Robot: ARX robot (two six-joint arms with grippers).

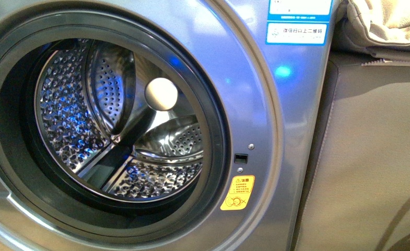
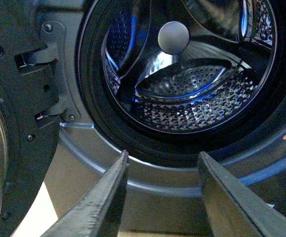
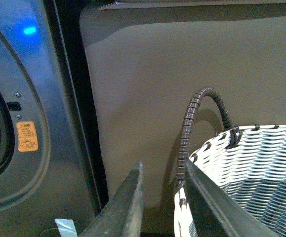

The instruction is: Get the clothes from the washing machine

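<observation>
Front view: the washing machine, a boxy front-loader with a smooth grey metallic face, fills most of the frame. Its round opening stands uncovered, ringed by a dark rubber gasket. Inside lies the perforated steel drum, its wall embossed with a dimpled pattern and fitted with curved, hole-punched paddles; a pale round knob sits at the drum's back. No blue cloth is visible inside the drum in any view, so where the clothes are cannot be told. A small orange sticker is fixed just beside the gasket, below a dark latch slot; blue-and-white labels sit on the upper face. A beige sofa of matte fabric stands directly beside the machine.

Left wrist view: the left hand has its two dark, tapered fingers spread apart, holding nothing, just outside the lower rim of the opening. The open door with its hinge brackets shows at the edge.

Right wrist view: the right hand is likewise spread and empty, near a grey-and-white woven basket with a coiled dark arched handle, in front of the sofa.
</observation>
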